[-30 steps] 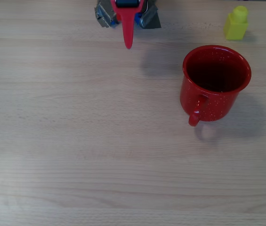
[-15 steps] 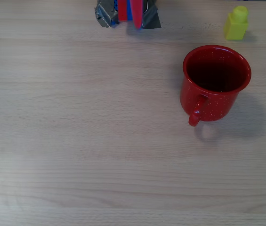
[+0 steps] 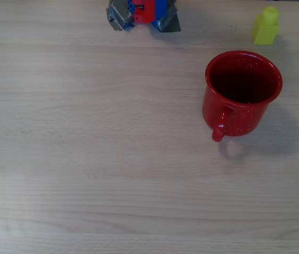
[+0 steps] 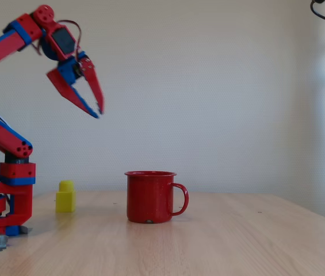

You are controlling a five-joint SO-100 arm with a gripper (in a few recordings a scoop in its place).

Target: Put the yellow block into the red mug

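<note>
Yellow block: upright on counter, near red mug, untouched. Claw: raised high, narrowly parted, empty. Advised: widen, descend squarely over block's sides.

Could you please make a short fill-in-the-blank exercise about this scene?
1. The yellow block stands on the ____, apart from the mug.
2. In the fixed view, the gripper hangs high with its jaws ____.
3. The red mug stands upright and holds ____.
4. In the overhead view, the mug's handle points toward the ____ edge of the picture.

Missing words: table; parted; nothing; bottom
</note>
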